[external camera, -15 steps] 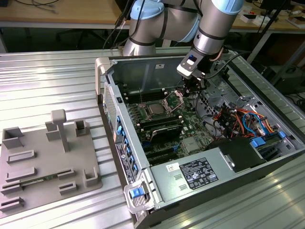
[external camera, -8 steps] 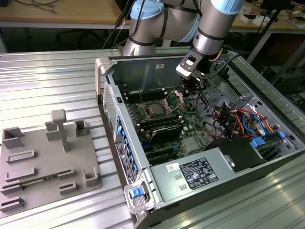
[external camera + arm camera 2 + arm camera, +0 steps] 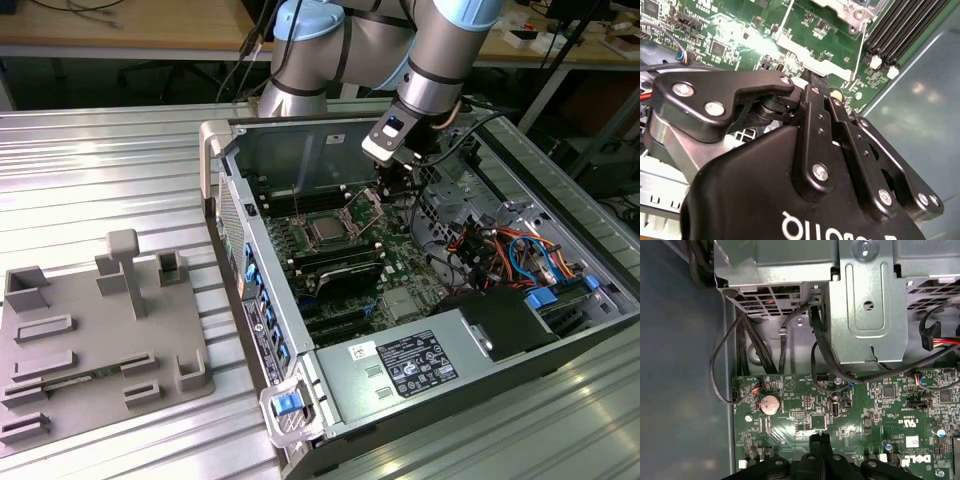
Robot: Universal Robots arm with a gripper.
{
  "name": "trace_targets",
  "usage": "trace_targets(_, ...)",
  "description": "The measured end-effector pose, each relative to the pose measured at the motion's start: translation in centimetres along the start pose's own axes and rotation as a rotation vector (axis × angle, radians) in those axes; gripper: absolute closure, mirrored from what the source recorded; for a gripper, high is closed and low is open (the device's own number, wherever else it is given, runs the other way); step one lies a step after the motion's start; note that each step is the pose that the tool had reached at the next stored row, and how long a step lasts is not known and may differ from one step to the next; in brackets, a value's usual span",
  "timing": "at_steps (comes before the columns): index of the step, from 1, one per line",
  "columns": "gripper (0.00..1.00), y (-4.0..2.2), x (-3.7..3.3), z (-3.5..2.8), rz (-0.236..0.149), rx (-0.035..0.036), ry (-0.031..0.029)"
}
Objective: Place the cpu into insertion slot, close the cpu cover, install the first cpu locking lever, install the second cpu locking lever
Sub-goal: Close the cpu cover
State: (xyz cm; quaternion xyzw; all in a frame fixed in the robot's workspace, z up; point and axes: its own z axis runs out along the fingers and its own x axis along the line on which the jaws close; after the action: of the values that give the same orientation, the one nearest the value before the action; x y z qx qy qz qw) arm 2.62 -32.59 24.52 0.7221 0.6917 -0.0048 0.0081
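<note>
In the exterior view the cpu (image 3: 328,231) lies silver face up in the insertion slot (image 3: 312,216) on the green motherboard inside the open computer case. The cpu cover (image 3: 365,208) stands raised at the slot's side toward the exterior view's right. My gripper (image 3: 395,195) hangs just beyond that cover, fingers pointing down and pressed together. In the second wrist view the black fingers (image 3: 812,115) meet at a tip over a silver metal strip (image 3: 812,62), with two thin wire levers (image 3: 860,47) standing up near the socket frame. In the first wrist view the fingertips (image 3: 820,440) hover over the board.
A grey fixture plate (image 3: 90,340) with raised blocks lies on the ribbed table at the exterior view's left. Inside the case are black memory slots (image 3: 340,262), a power supply (image 3: 415,365), coloured cables (image 3: 500,250) and a metal drive cage (image 3: 865,300).
</note>
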Motion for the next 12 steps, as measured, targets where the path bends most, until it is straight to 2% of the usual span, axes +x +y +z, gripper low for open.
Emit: trace_targets(12, 0.89, -1.52, -0.06, 0.05, -0.001, 0.0002, 0.0054)
